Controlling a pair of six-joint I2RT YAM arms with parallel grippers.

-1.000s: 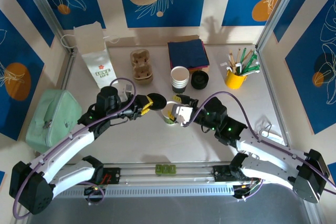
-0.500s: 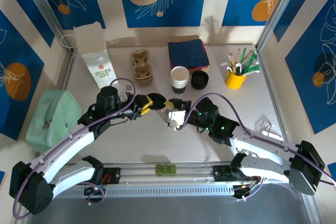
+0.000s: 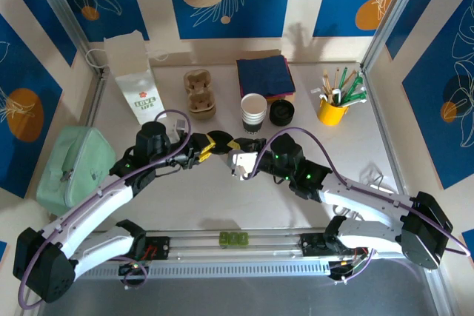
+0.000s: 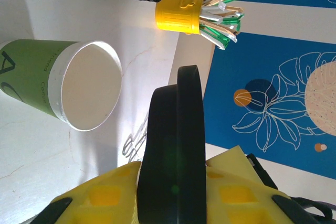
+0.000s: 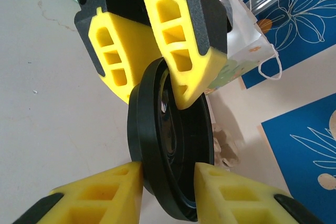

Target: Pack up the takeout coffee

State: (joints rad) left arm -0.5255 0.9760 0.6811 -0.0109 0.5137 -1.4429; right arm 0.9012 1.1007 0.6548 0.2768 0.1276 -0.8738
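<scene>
Blue leaf-print walls box in a pale desk (image 3: 185, 205). We start at the left gripper (image 5: 156, 80): its jaws are clenched on one black lid (image 5: 173, 140), held level by its edge so the rim sticks out free. We see the right gripper (image 5: 168, 170) straddling that free rim, one yellow pad on each side. We cannot tell if its jaws already pinch the lid or just flank it. We read this as a lid handover above the desk, with the edge grip leaving room for both grippers on the one disc.

Just beside the lid stands the takeout cup (image 4: 86, 85), one only, green-sided, white inside, mouth open, not yet lidded, in front of the cup stack. We judge the lid needs flipping over before it can press on.

Farther back we count:
- one stack of white cups (image 3: 253, 111)
- one pile of spare lids (image 3: 281, 113)
- one yellow pot of stirrers (image 3: 332, 111)
- one cardboard carrier (image 3: 200, 95)
- one stack of navy napkins (image 3: 265, 75)
- one paper bag (image 3: 138, 86)

One mint pouch (image 3: 70, 169) sits at the left edge.
</scene>
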